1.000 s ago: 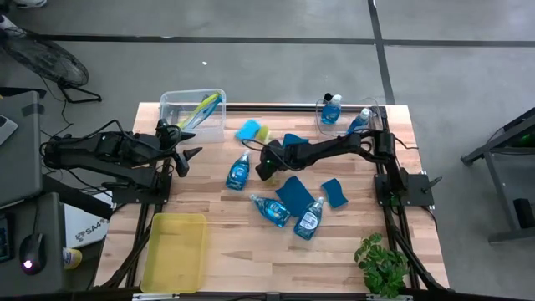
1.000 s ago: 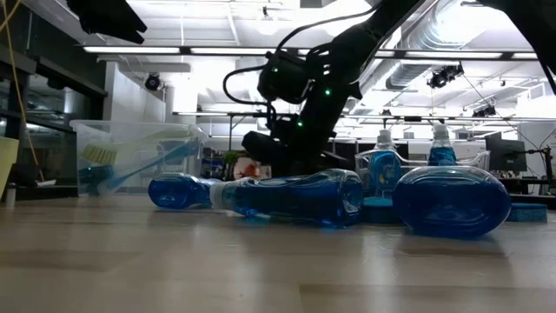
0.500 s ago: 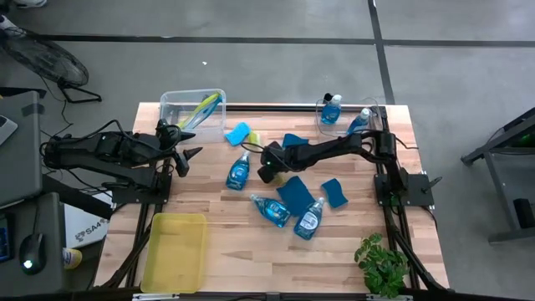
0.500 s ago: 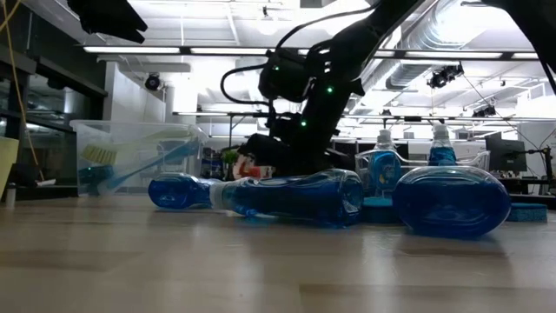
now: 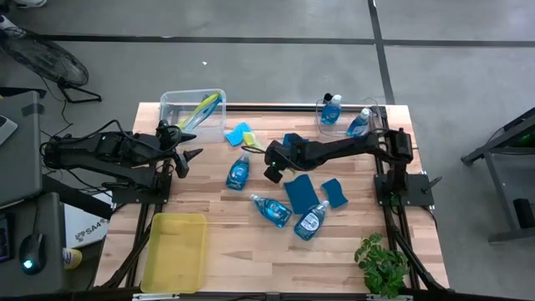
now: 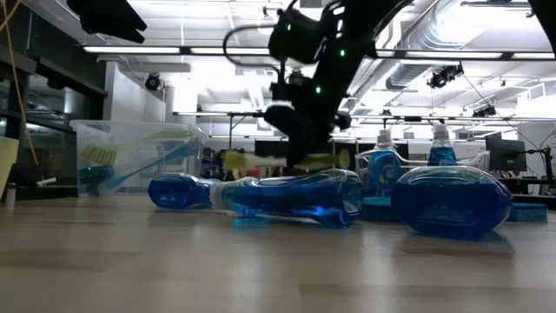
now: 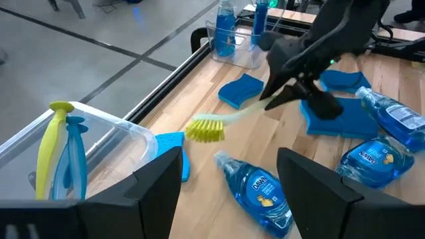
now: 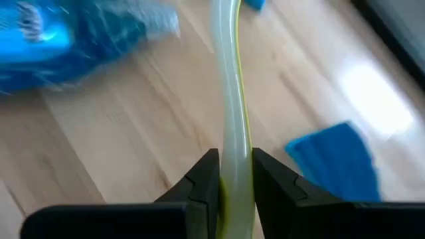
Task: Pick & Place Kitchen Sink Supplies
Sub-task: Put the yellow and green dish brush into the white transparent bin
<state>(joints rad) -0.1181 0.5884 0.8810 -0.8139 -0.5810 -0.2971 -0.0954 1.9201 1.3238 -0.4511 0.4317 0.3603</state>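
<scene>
L gripper (image 5: pixel 191 157) waits open, empty, beside the clear bin (image 5: pixel 170 104) w/ brushes. Mid-table, R gripper (image 5: pixel 269 157) is pinched on a yellow-green dish brush (image 7: pixel 211 125) by its handle end, lifted over bare table. Risk: long brush pivots or slips, bristles snag the bin rim.
</scene>
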